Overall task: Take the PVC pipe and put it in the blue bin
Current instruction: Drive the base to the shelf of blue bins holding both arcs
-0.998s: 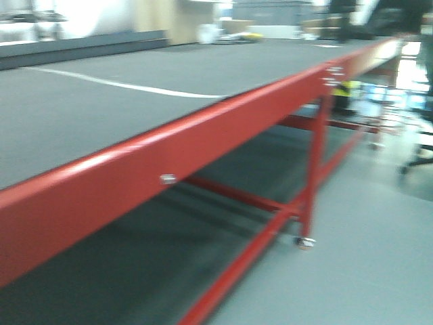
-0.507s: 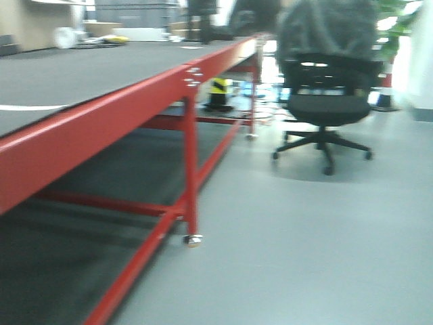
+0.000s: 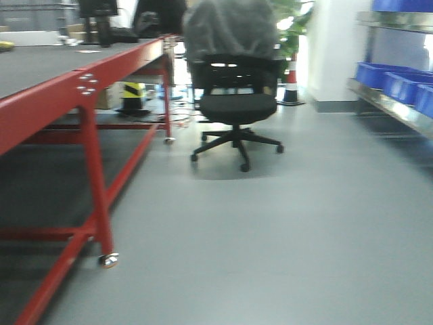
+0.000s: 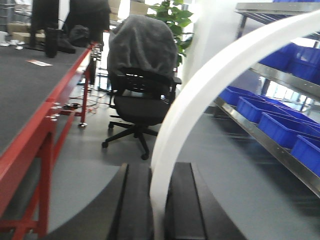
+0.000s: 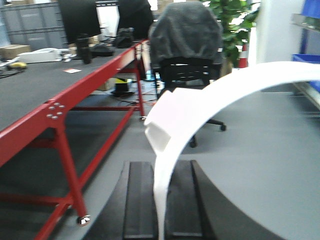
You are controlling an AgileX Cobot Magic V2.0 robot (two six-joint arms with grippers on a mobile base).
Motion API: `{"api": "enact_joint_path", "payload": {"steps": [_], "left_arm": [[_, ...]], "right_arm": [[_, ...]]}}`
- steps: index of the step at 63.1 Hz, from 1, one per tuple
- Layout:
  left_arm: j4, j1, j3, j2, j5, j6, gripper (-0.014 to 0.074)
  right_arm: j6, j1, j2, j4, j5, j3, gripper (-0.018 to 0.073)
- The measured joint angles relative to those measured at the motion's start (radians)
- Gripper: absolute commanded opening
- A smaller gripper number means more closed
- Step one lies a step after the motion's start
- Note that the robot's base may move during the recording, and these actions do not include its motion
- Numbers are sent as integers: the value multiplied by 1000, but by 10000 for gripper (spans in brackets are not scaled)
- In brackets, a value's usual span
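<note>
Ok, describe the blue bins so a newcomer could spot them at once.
Across the aisle from the red table stands a metal shelving rack on the right. The blue bins sit in rows on its shelves. Their bright blue sets them apart from the grey steel around them and the black office chair nearby.

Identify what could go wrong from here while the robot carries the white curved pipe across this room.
1. The PVC pipe arcs far beyond both grippers, clamped at two spots only; it might slip or swing.
2. That overhang could catch the shelf rail beside the blue bins.
3. The office chair stands on the open floor ahead; the robot may clip it.
</note>
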Motion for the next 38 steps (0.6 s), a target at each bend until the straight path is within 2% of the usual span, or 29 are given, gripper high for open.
{"api": "enact_joint_path", "payload": {"steps": [38], "left_arm": [[0,0,0,0,0,0,-111]], "right_arm": [[0,0,0,0,0,0,-168]]}}
